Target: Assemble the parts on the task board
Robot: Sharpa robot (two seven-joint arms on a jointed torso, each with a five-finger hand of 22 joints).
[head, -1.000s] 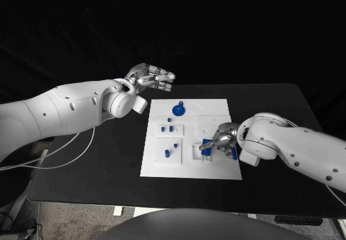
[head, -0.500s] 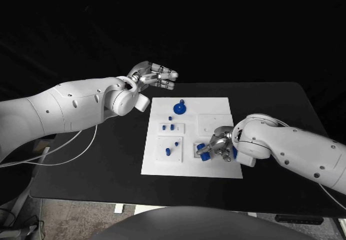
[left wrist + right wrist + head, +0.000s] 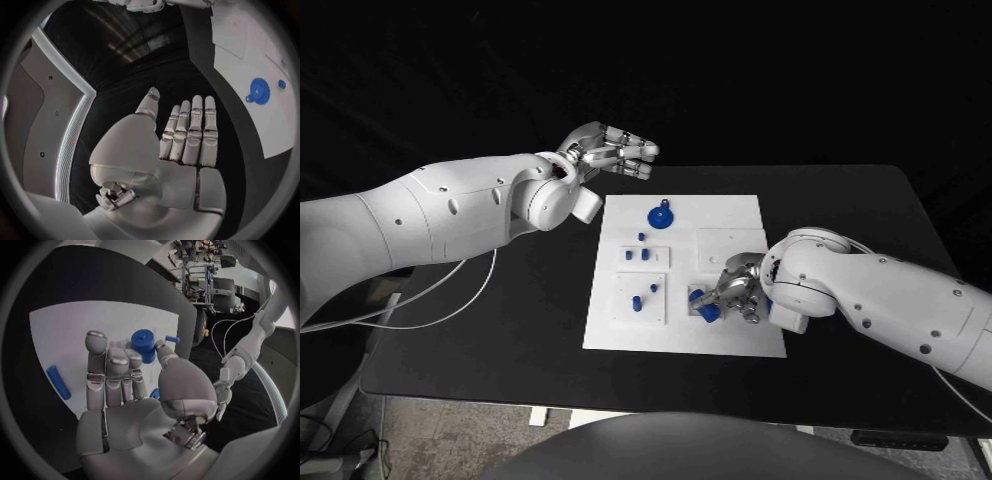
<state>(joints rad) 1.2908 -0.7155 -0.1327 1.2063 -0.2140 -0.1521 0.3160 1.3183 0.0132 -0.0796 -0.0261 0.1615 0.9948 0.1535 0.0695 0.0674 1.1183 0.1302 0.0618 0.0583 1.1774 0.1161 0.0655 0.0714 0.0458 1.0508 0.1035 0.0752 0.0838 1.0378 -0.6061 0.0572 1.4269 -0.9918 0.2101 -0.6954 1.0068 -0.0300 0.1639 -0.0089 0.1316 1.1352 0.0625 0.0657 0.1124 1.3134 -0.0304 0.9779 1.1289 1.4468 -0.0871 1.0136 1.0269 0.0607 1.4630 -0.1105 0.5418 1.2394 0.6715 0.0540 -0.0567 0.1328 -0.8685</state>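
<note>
The white task board (image 3: 733, 215) lies in the middle of the black table. My right hand (image 3: 737, 288) is low over its near right part. Its thumb and a finger pinch a blue cylinder (image 3: 143, 344), whose blue end peeks out below the fingers (image 3: 708, 312). A blue bar (image 3: 57, 382) lies on the board beside those fingers. Farther up the board sit a round blue disc (image 3: 659, 215), a small peg (image 3: 642, 237), two pegs (image 3: 635, 256) and some parts (image 3: 643, 298) in a raised plate. My left hand (image 3: 610, 150) hovers past the board's far left corner, fingers straight (image 3: 187, 132), holding nothing.
A pale cable (image 3: 444, 290) hangs off the table's left side under my left arm. The left wrist view shows the disc (image 3: 259, 91) on the board (image 3: 240, 45). Bare black table (image 3: 862, 210) lies right of the board.
My right hand has sunk a little toward the board's near edge and to the left, taking the blue cylinder down with it. The left hand has drifted slightly to the right.
</note>
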